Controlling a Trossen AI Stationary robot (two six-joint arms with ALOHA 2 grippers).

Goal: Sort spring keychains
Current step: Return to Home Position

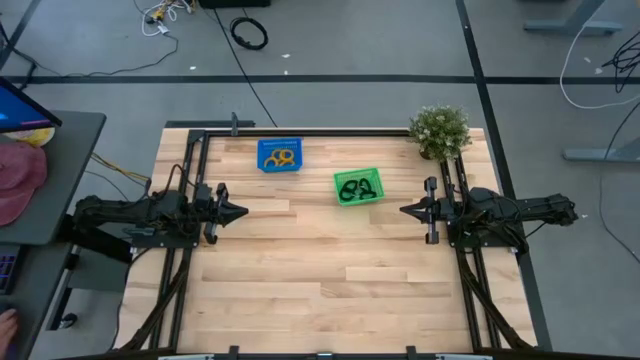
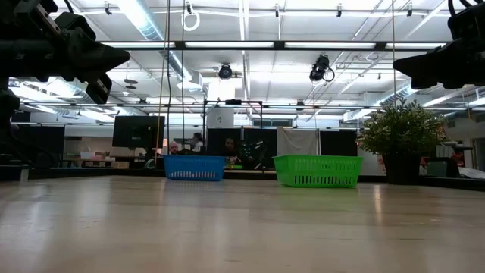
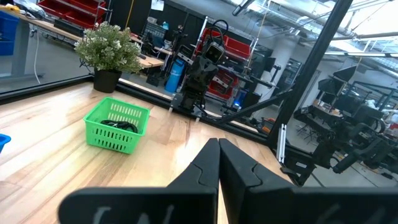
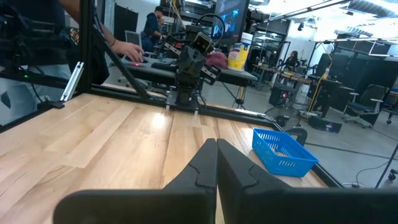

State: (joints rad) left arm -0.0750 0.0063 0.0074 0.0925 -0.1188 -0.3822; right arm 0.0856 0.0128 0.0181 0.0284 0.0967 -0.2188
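Orange spring keychains [image 1: 281, 157]: a small cluster of coiled loops lying inside the blue basket [image 1: 262, 160], at the far side of the desk [image 1: 320, 270], left of centre.
Black spring keychains [image 1: 357, 189]: a dark tangle of loops inside the green basket [image 1: 357, 172], just right of the blue one and a little nearer.
Look: thin, ring-shaped coils, much smaller than the mesh baskets. The loops overlap, so I cannot count them.
Loose pieces: none show on the bare wood.
Handling: probably very light and springy. A coil should flex under a pinch and could snag its neighbour or the mesh.
Where to hold: across one strand of a ring at the top of the pile, squeezing gently and lifting straight up.
Left hand [image 1: 240, 211]: fingers pressed together on nothing, over the desk's left side, well apart from both baskets.
Right hand [image 1: 405, 210]: likewise closed and empty, over the right side, facing the left one, near the potted plant [image 1: 440, 130].
Progress: the sorting looks finished, with each colour in its own basket.
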